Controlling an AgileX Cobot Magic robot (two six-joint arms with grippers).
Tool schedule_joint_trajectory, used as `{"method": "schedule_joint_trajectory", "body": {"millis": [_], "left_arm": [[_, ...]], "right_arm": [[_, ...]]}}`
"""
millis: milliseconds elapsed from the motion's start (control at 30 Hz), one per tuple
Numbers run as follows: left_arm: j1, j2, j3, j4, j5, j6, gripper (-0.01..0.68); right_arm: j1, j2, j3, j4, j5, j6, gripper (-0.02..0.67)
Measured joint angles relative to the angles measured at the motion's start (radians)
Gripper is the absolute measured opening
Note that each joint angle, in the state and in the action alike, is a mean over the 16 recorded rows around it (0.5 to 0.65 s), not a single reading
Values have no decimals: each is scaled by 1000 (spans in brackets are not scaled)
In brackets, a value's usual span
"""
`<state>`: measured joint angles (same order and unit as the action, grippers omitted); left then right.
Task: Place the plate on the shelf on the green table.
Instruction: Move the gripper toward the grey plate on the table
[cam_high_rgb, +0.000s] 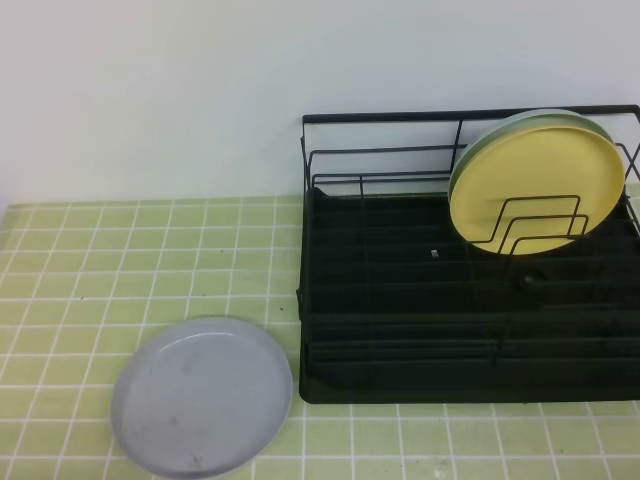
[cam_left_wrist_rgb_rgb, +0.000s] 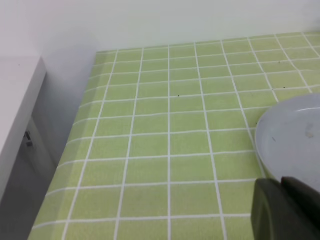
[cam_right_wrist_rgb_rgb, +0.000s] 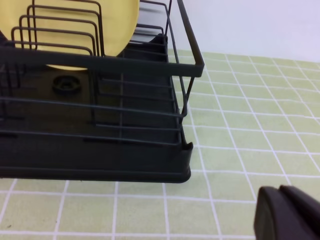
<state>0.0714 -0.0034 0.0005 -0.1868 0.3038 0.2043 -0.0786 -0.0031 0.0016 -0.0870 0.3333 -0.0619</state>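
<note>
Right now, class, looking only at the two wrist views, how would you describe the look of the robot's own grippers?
Only a corner of each shows. The left gripper is a matt black, smooth, rounded block with a fine seam between its fingers. The right gripper looks alike: dark, plain, softly rounded edges. No cables, markings or arm links are in view.

The surface (cam_high_rgb: 120, 250) is covered in small square yellow-green tiles with white grout lines and meets a white wall at the back. A grey-blue plate (cam_high_rgb: 202, 397) lies flat on it near the front edge. Just right of the plate, perhaps barely apart from it, stands a black wire dish rack (cam_high_rgb: 400, 320) on its black tray base, reaching the back wall.
</note>
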Motion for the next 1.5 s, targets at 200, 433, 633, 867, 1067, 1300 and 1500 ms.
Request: {"method": "schedule_joint_trajectory", "body": {"millis": [200,433,633,867,1067,1300,1500], "left_arm": [[-5,0,0,0,3,0,-2],[-18,0,0,0,3,0,-2],[-29,0,0,0,3,0,-2],[-31,0,0,7,1,7,-2],[-31,0,0,27,-67,17,-2],[-31,0,2,50,-299,26,-2],[-31,0,2,53,-555,26,-2]], "right_arm": [[0,0,0,0,0,0,-3],[0,0,0,0,0,0,-3],[0,0,0,0,0,0,-3],[0,0,0,0,0,0,-3],[0,0,0,0,-8,0,-3],[0,0,0,-7,-134,0,-3],[0,0,-1,-13,-350,2,-3]]}}
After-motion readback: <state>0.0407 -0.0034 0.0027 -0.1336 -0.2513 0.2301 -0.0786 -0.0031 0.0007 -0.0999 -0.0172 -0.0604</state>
